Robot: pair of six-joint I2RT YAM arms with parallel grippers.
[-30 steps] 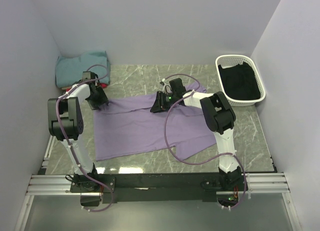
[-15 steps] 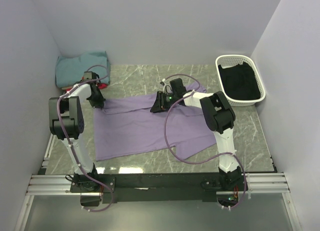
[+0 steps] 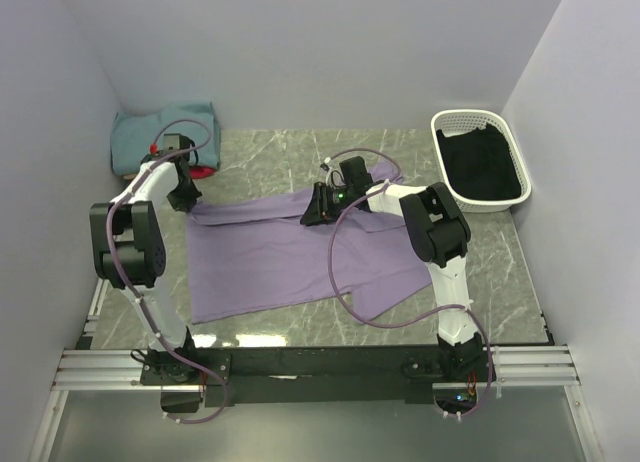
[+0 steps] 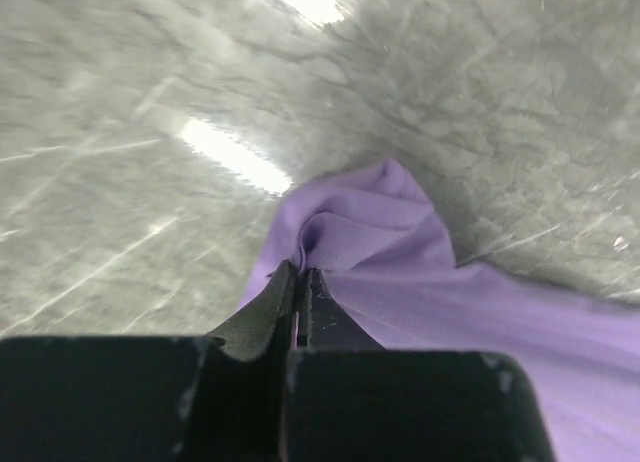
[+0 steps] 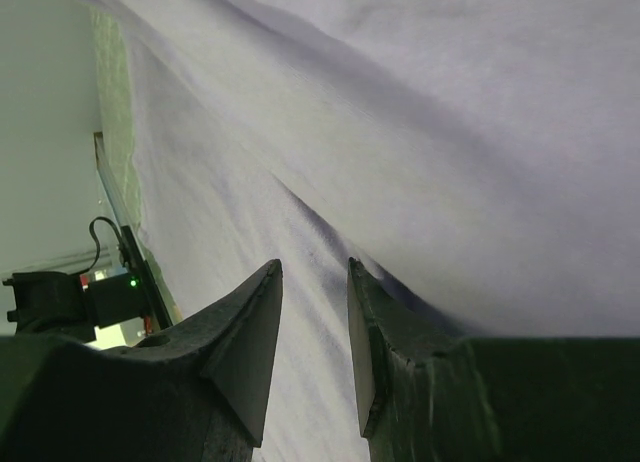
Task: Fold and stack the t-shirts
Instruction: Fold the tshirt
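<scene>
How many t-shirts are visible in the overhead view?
4: the lavender shirt spread in the middle, the teal shirt folded in the far-left corner, a red shirt edge peeking out beside it, and a black shirt in the white basket. Others may lie hidden beneath them.

Pale lavender walls (image 3: 300,42), grey-green marbled tabletop (image 3: 500,272), aluminium rail (image 3: 100,367) along its near edge

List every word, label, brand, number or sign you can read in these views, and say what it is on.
None: no readable text on the purple shirt, the teal shirt or the white basket.
The small green light on the right arm carries no characters.
</scene>
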